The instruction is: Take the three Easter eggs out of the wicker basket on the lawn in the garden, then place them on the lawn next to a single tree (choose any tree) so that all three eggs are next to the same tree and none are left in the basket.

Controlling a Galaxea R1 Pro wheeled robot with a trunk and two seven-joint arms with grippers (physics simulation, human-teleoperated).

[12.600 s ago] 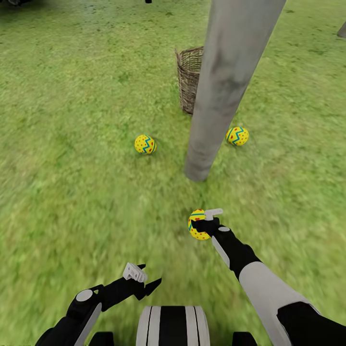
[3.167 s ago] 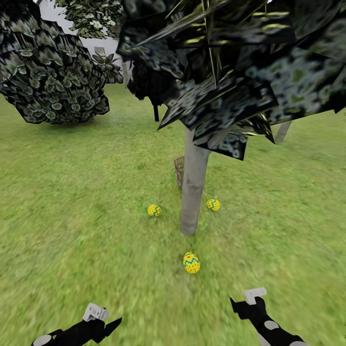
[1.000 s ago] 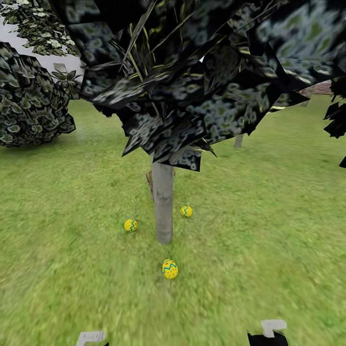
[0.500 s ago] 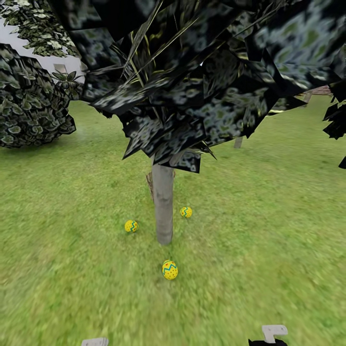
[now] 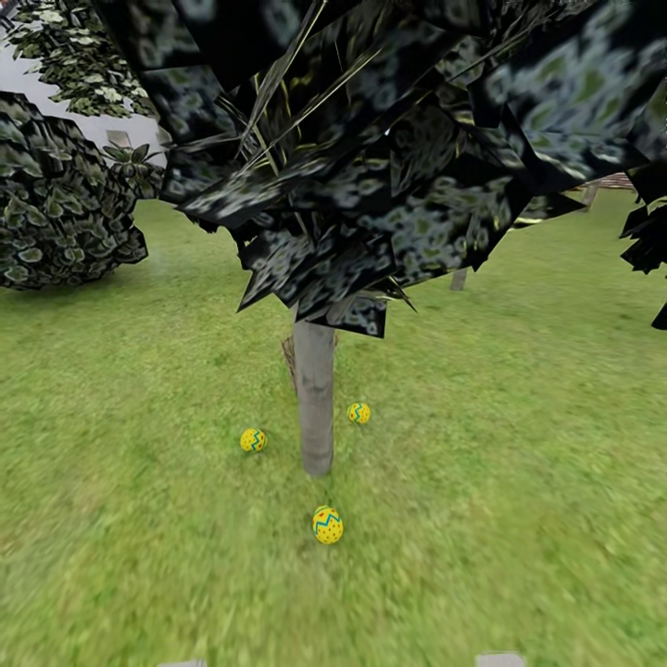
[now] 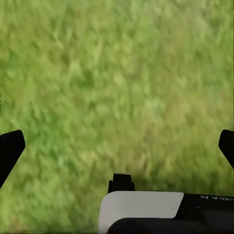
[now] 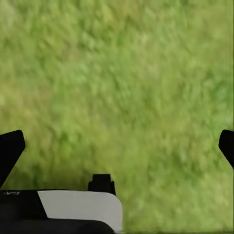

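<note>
Three eggs (image 5: 327,524) lie around the tree (image 5: 316,408); both grippers (image 6: 117,146) (image 7: 117,146) spread, empty. Confirm the basket (image 5: 290,357) is empty before you finish.

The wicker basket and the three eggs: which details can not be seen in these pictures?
- Wicker basket, head view: mostly hidden behind the tree trunk; whether it is empty cannot be told.
- Three eggs, head view: small, but the zigzag patterns can be seen.
- Wrist views: blurred lawn between the open fingers of each pincer.
</note>
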